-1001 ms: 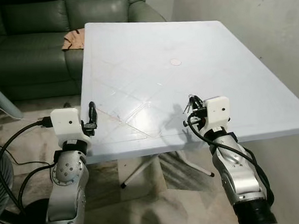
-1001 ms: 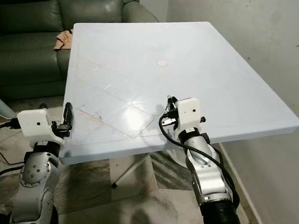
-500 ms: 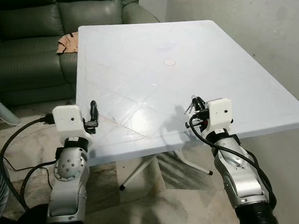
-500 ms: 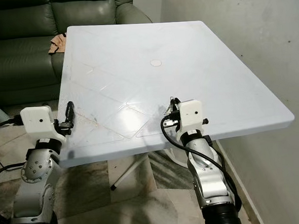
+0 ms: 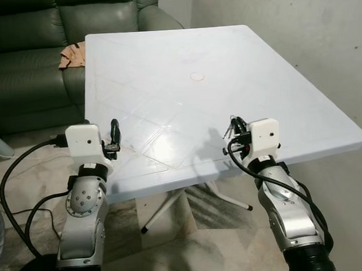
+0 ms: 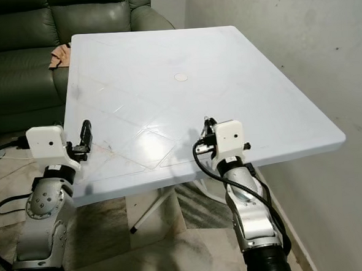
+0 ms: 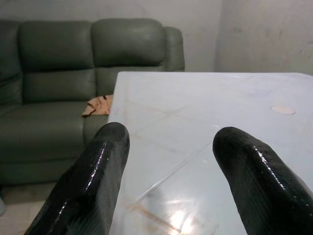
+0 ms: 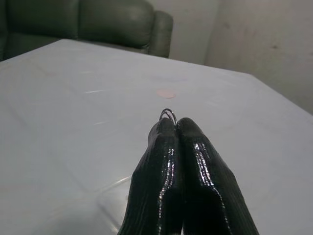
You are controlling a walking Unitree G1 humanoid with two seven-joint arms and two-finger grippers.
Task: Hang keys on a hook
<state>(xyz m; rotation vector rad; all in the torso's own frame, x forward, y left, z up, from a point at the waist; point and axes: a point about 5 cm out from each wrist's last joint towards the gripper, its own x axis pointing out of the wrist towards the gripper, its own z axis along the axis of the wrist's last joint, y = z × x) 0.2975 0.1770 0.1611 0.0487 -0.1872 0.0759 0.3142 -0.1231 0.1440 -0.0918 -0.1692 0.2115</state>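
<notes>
Keys (image 8: 167, 115) between right gripper (image 8: 172, 128) fingertips

A pale, glossy white tabletop (image 5: 164, 69) carries faint diagonal grooves and a small round plug (image 5: 197, 77) near its middle. It rests on white metal legs (image 5: 167, 207) on a mottled stone floor (image 5: 176, 252), its far corner beside a dark green sofa (image 5: 28, 52).

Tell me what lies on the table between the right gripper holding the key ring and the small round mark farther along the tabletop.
Nothing: in the right wrist view the white table is bare from the key ring in the right gripper to the round mark.
</notes>
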